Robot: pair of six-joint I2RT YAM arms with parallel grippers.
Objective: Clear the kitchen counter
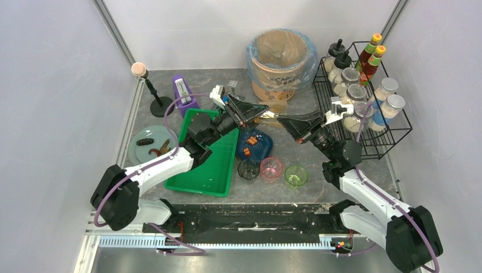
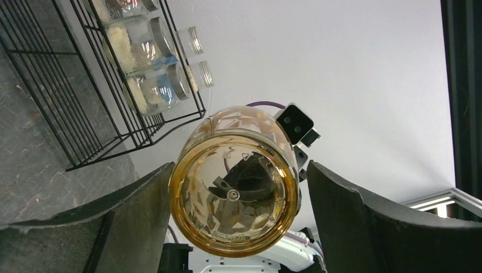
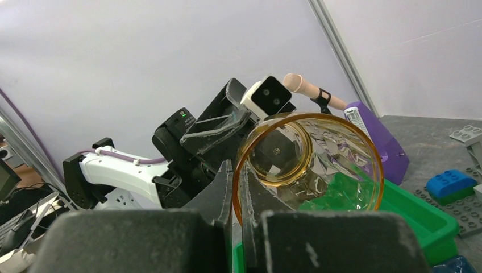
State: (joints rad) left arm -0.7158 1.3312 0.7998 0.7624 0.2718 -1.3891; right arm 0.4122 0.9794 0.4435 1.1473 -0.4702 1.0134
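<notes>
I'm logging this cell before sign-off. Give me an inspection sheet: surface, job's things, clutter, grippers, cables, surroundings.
Surface: kitchen counter, dark stone-look, not yet cleared.
Job's things: amber cup held in the air between the arms; dark cup, pink cup and green cup upright in a row near the front edge.
Clutter: blue plate, green tray, grey plate, wire rack of jars and bottles, lined bin.
Grippers: right gripper, jaws shut on the amber cup's rim; left gripper, jaws open around its base.
Cables: purple cable arcs above the left arm.
Surroundings: plain walls, metal frame posts; no person seen.
</notes>
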